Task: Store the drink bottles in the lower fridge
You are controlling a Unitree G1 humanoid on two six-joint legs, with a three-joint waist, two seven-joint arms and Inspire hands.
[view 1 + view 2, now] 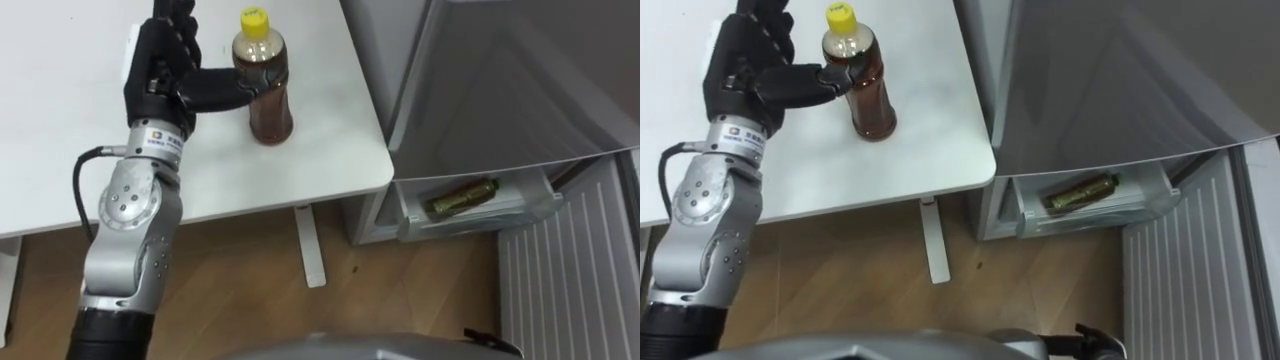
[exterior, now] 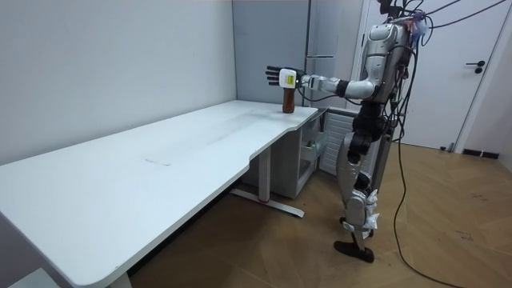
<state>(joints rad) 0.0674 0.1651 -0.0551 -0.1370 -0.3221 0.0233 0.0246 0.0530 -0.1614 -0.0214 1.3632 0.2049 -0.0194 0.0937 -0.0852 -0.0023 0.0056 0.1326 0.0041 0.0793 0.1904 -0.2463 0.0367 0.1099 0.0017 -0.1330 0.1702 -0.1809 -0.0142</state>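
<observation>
- A brown drink bottle (image 1: 268,100) with a yellow cap (image 1: 254,18) is seen standing upright on the white counter (image 1: 60,130), near the rounded corner beside the fridge.
- The left robot hand (image 1: 160,60) is held open beside the bottle, with its fingers pointing level over the counter. Only the thumb is laid against the bottle's side, so nothing is gripped yet.
- The bottle looks full, so it is likely a bit heavy.
- Its plastic is smooth and may slip. It may also dent if it is squeezed too hard.
- It is best held round the wide middle, below the thin neck.
- The counter edge is close on the fridge side, so the bottle could be tipped off by a push.
- The lower fridge (image 1: 520,208) is open down below, and a second bottle (image 1: 462,196) is lying in it. Some room is left beside that one.
- The counter corner should be kept clear of on the way down.
</observation>
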